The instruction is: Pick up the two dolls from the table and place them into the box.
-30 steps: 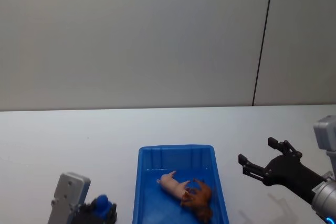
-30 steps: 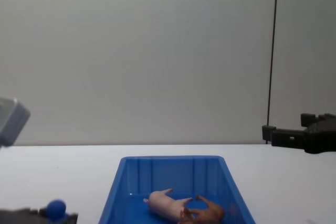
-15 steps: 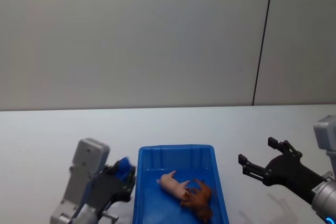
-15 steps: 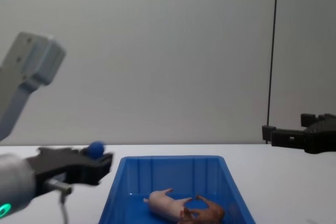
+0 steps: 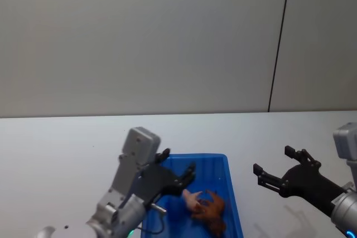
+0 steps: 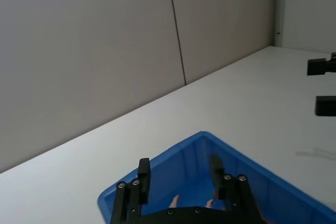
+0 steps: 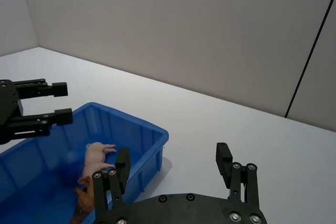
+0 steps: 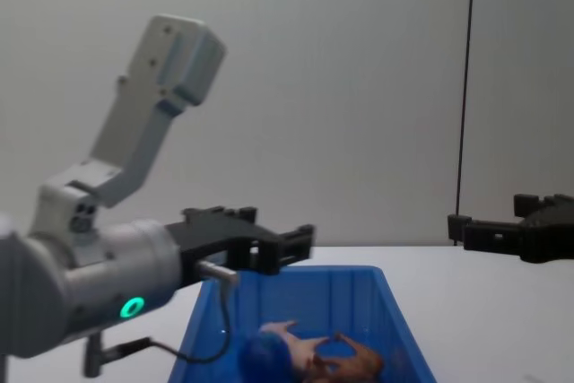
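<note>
The blue box (image 5: 226,163) stands on the white table (image 5: 67,143) at the front middle. Both dolls lie inside it: the pale-pink pig (image 8: 300,344) on its side, and the reddish-brown animal (image 5: 212,209) touching it on the right. In the head view my left gripper (image 5: 177,164) hangs open over the box's left part, hiding part of the pig (image 5: 193,199). It holds nothing. My right gripper (image 5: 273,160) hovers open to the right of the box, above the table. The right wrist view shows the pig (image 7: 97,153), the brown doll (image 7: 84,198) and the left gripper (image 7: 58,102).
A small round blue object (image 8: 265,352) shows blurred low inside the box, left of the pig. A plain grey wall runs behind the table. Bare tabletop (image 5: 290,132) lies on both sides of the box.
My left arm has swung up and to the right, from the table's front left to over the box. The blue object it carried has left its fingers. The right arm has stayed still.
</note>
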You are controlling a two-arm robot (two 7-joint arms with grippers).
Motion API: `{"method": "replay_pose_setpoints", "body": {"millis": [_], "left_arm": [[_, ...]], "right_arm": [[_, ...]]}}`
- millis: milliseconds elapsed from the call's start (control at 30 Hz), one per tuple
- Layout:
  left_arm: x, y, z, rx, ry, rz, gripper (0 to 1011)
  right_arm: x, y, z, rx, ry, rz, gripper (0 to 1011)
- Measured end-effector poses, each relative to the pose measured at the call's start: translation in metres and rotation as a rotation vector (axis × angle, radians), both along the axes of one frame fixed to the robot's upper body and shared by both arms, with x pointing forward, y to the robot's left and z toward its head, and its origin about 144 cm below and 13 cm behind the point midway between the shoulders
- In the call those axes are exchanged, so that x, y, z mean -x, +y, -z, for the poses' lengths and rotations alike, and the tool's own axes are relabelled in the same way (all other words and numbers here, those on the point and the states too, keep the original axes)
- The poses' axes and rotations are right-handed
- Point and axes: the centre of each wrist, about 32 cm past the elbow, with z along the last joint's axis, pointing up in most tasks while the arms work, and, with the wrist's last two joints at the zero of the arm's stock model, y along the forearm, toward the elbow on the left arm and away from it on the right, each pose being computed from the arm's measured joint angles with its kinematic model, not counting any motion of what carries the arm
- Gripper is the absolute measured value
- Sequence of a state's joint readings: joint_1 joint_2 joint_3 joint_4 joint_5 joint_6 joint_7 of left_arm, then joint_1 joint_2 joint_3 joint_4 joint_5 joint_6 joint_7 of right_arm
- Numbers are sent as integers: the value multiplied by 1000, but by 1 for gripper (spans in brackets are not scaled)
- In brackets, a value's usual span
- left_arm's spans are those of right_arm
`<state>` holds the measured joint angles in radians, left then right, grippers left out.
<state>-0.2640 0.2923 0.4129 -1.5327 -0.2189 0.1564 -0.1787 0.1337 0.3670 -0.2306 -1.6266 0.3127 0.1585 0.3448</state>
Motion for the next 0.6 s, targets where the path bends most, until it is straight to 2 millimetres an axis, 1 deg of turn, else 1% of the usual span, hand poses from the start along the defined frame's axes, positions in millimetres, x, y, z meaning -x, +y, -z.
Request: {"method": "replay_pose_setpoints", "body": {"millis": [100, 200, 267, 300, 400, 600], "left_arm": [[-5, -7, -1, 2, -6, 30, 789], [-8, -11, -3, 3, -13, 48, 882], [-8, -11, -3, 3, -18, 55, 919], [-9, -12, -4, 4, -21, 57, 961], [-9, -12, -5, 5, -34, 65, 1002], [-9, -11, -7, 8, -59, 72, 1002]], "right_arm": [[0, 0, 0, 0, 0, 0, 1001], [0, 0, 0, 0, 0, 0, 1001], [0, 0, 0, 0, 0, 0, 1001], [0, 0, 0, 0, 0, 0, 1001], [0, 0, 0, 0, 0, 0, 1001], [0, 0, 0, 0, 0, 0, 1001]]}}
